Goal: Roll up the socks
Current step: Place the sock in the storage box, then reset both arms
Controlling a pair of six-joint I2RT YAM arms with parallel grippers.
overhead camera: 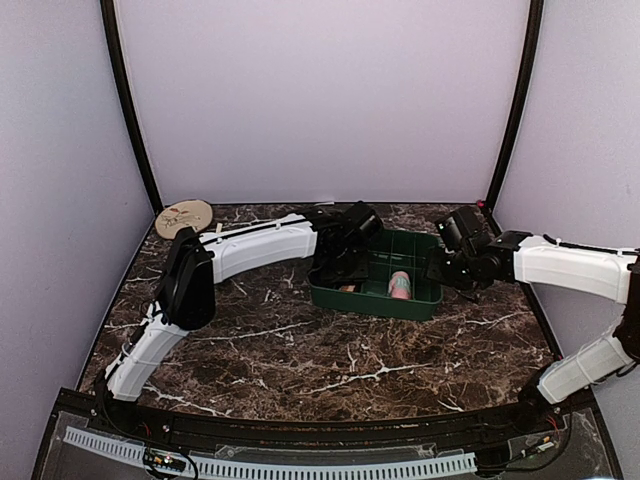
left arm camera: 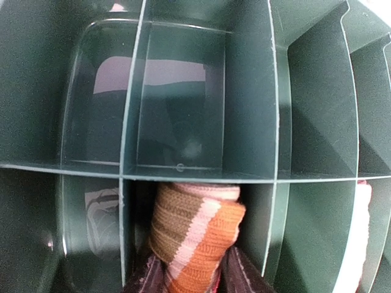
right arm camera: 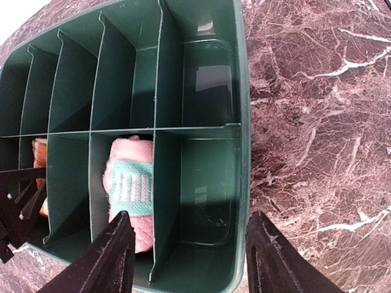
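Standing rolled in the near row of a green divided bin (overhead camera: 375,303): tan striped sock (left arm camera: 195,232) and pink sock (right arm camera: 129,195), one compartment between them. Flanking the tan striped sock, left gripper (left arm camera: 194,271), fingers against its sides; cannot tell whether clamped or loose. Hovering above the bin's right end, right gripper (right arm camera: 192,244), open and empty. Beneath, marble worktop (right arm camera: 317,122); round plate (overhead camera: 184,216) at its far left corner.
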